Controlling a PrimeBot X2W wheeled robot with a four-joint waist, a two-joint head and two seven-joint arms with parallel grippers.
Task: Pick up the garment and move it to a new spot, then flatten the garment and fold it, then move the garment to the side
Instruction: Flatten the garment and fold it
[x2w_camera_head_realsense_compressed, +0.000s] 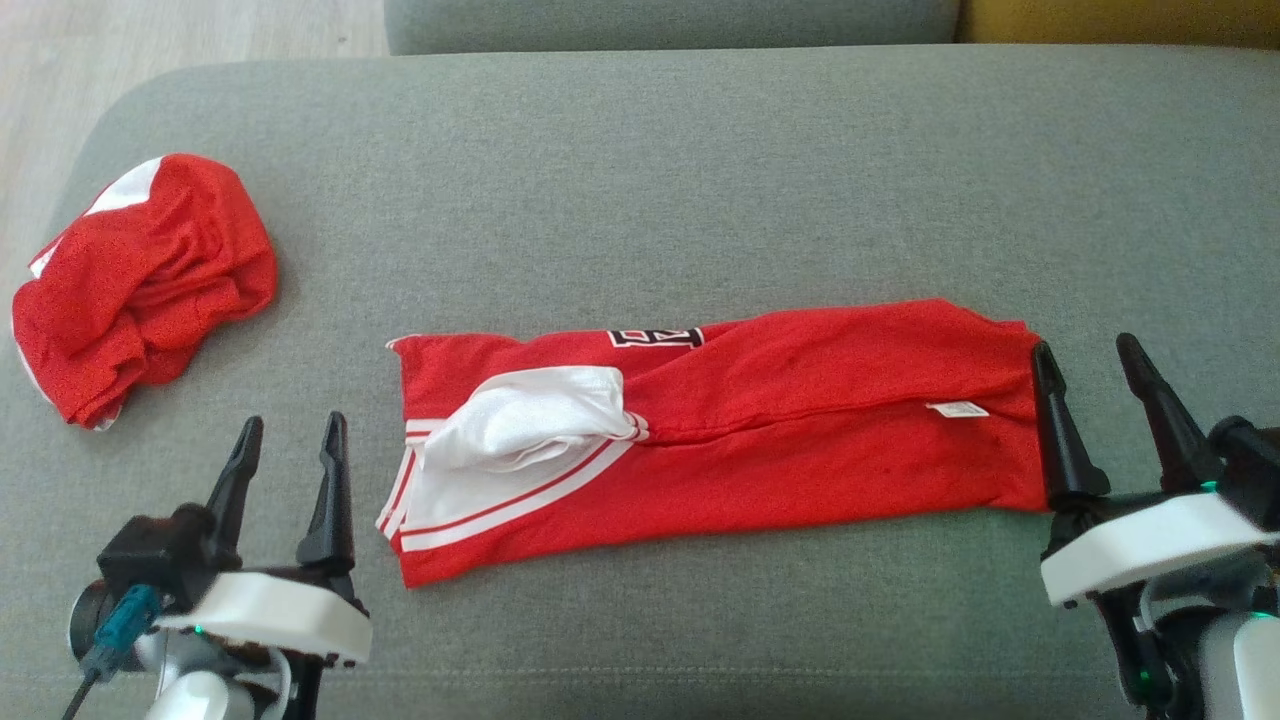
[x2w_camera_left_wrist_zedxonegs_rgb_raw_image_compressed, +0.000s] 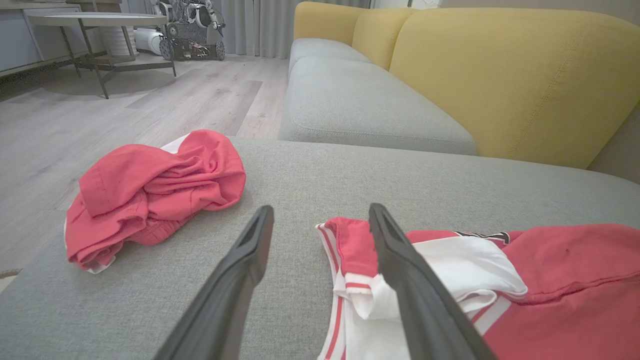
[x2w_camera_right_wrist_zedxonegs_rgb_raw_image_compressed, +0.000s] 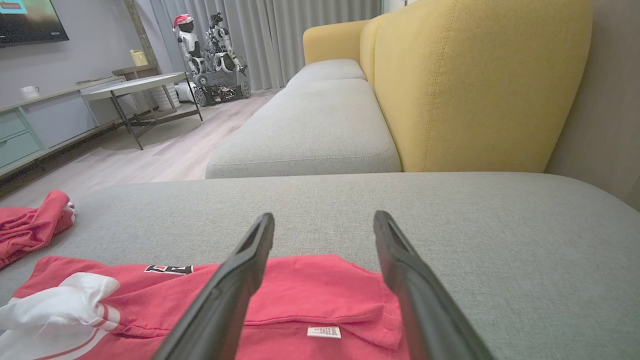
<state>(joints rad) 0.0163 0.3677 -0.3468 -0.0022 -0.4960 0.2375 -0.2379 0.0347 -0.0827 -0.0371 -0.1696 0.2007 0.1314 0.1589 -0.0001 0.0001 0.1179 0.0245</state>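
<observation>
your red garment (x2w_camera_head_realsense_compressed: 780, 420), white sleeve (x2w_camera_head_realsense_compressed: 530, 415) showing, lies folded in a long band on the cushion (x2w_camera_head_realsense_compressed: 640, 180), left gripper (x2w_camera_head_realsense_compressed: 293, 425) and right gripper (x2w_camera_head_realsense_compressed: 1085, 348) both spread open at its ends.

A home living room: grey-seated fabric sofa with yellow backrest (x2w_camera_right_wrist_zedxonegs_rgb_raw_image_compressed: 310, 130), wall-mounted television (x2w_camera_right_wrist_zedxonegs_rgb_raw_image_compressed: 27, 20), grey curtains (x2w_camera_right_wrist_zedxonegs_rgb_raw_image_compressed: 300, 35), pale wood-plank floor (x2w_camera_left_wrist_zedxonegs_rgb_raw_image_compressed: 125, 115).

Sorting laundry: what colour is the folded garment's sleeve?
The sleeve is white with red stripes; head view shows it best.

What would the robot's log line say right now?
red garment: folded lengthwise, flat on cushion | left gripper: open, empty | right gripper: open, empty
</observation>
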